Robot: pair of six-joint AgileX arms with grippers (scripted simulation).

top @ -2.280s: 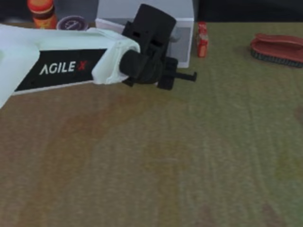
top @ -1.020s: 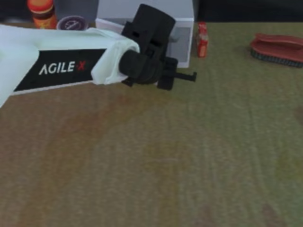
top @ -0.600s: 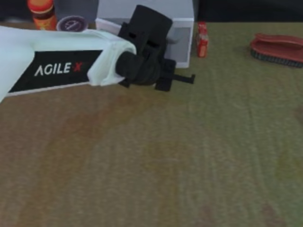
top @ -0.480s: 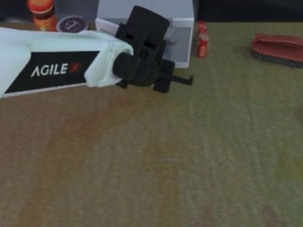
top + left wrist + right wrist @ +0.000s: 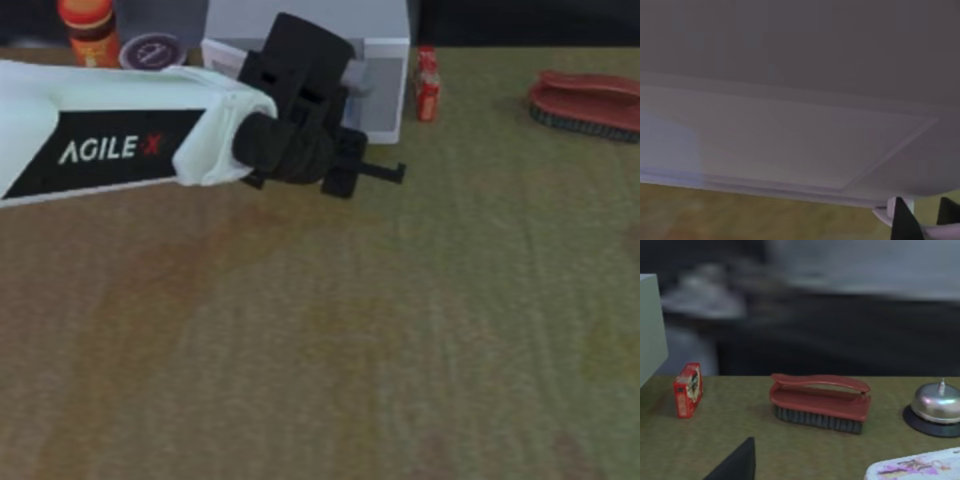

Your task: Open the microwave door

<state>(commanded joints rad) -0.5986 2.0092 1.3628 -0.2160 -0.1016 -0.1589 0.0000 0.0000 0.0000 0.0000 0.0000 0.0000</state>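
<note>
The left end effector (image 5: pixel 345 95) is working at the front of the microwave (image 5: pixel 330 20), which is standing at the far edge of the surface (image 5: pixel 400 330), directly behind the tool. In the left wrist view the door (image 5: pixel 790 145) is filling almost the whole picture, and 2 dark fingertips (image 5: pixel 905 225) are sitting on either side of a pale bar that I am taking for the handle (image 5: pixel 900 210). They appear to be pinching it, though the contact itself is hard to confirm from so little of the fingers. In the top view no panel is angling out beside the end effector, so I am judging the door to be still shut (just before the pulling step). The next move is calling for a drawing arc away from the box while keeping the grip, following the hinge rather than a straight line.

The right end effector is not showing clearly; only a dark corner is appearing in its own wrist view, and that arm seems parked, well to the right of the left tool.

Readable writing: "AGILE X" on the left arm (image 5: pixel 110 150). A small red box (image 5: pixel 427 82) just right of the microwave has printing too small to read.
</note>
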